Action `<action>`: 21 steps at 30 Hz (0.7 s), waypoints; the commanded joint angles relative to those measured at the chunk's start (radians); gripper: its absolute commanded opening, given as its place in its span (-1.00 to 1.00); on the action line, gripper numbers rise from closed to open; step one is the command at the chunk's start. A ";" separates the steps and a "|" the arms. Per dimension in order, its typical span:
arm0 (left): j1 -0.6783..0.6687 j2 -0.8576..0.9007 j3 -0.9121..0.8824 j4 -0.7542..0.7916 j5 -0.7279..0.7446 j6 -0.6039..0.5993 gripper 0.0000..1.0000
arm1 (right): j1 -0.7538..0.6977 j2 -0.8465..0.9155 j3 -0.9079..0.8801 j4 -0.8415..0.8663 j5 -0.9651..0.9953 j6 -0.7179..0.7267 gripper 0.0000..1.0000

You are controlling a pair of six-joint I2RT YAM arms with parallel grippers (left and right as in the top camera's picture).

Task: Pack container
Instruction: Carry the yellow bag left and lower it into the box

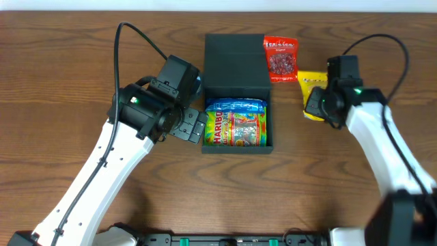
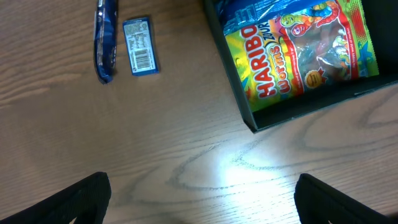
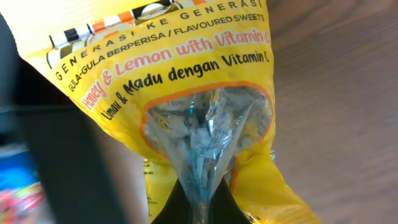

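**Container (image 1: 237, 149) part-filled; yellow bag (image 3: 186, 93) gripped**

The container sits mid-tabletop (image 1: 68, 55) with its lid (image 1: 232, 58) flapped back, so the well is open from above. A Haribo bag (image 1: 236, 126) lies flat inside. The right tool (image 3: 202, 205) is clamped on the yellow bag just beside the container, bunching its clear window, likely to carry it in. The left tool (image 2: 202, 199) hangs wide apart at the container's other side, holding nothing.

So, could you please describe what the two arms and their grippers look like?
Both the left arm and right arm have white links, black joint housings, a small green light and a thin black looping cable. The left gripper and right gripper have black fingers.
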 commanded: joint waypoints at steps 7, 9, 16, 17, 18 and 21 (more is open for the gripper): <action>0.003 0.000 0.013 -0.003 -0.006 -0.004 0.90 | 0.174 -0.216 0.003 -0.077 -0.064 0.134 -0.97; 0.003 0.000 0.013 -0.003 -0.006 -0.004 0.90 | 0.231 -0.222 0.003 -0.083 -0.063 0.164 -0.97; 0.003 0.000 0.013 -0.003 -0.006 -0.004 0.90 | 0.438 -0.188 0.003 -0.081 0.016 0.279 -0.97; 0.003 0.000 0.013 -0.003 -0.006 -0.004 0.90 | 0.461 -0.180 0.003 -0.082 0.041 0.293 -0.97; 0.003 0.000 0.013 -0.003 -0.006 -0.004 0.91 | 0.482 -0.170 0.003 -0.084 0.061 0.309 -0.97; 0.003 0.000 0.013 -0.003 -0.006 -0.004 0.91 | 0.535 -0.137 0.003 -0.084 0.093 0.369 -0.97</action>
